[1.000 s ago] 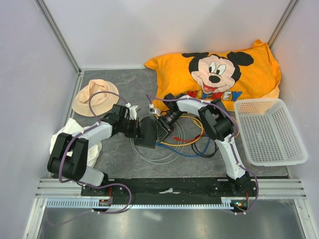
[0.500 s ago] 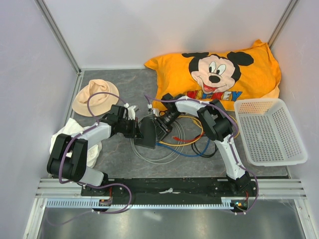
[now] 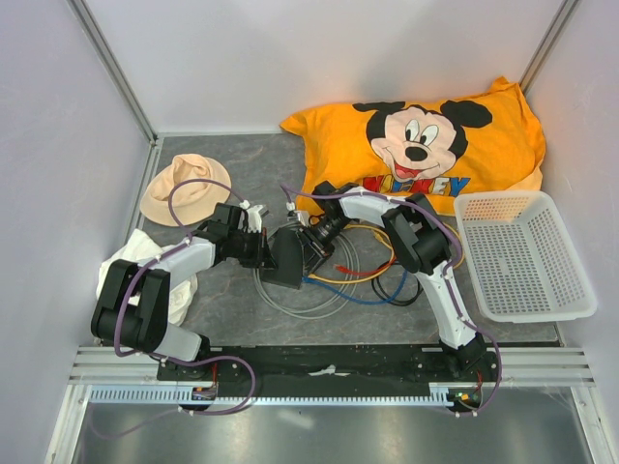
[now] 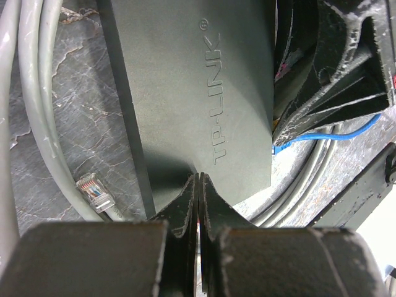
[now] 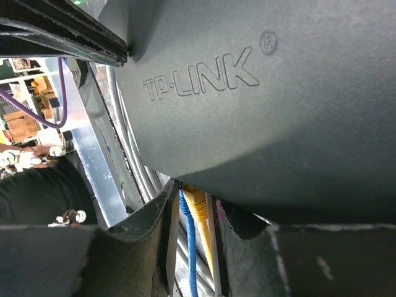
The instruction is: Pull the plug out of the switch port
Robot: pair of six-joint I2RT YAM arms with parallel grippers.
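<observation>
Where the grey stone-patterned bench [image 3: 242, 164] fills the overhead view, an orange cartoon-mouse pillow [image 3: 426, 145] lies at upper right, with a white mesh plastic basket [image 3: 527, 256] just below it at the right edge. A tan fabric bucket hat [image 3: 179, 190] sits at upper left and a crumpled white cloth [image 3: 131, 256] lies lower left, under the left arm. At the centre of the frame, between both arms, lies the flat dark grey rectangular switch [image 3: 288, 256] on a loose coil of grey cable [image 3: 300, 307], beside red, yellow, blue and black leads. The left end effector [image 4: 197, 185] has its fingers pressed together, tips touching the switch's lettered top near its lower edge. The right end effector [image 5: 195, 198] has its fingers standing either side of a yellow plug [image 5: 197, 204] and a blue cable [image 5: 190, 247] at the switch's port side; whether they pinch these cannot be told. A clear plug [image 4: 94, 192] ends the grey cable, loose on the bench beside the switch.
</observation>
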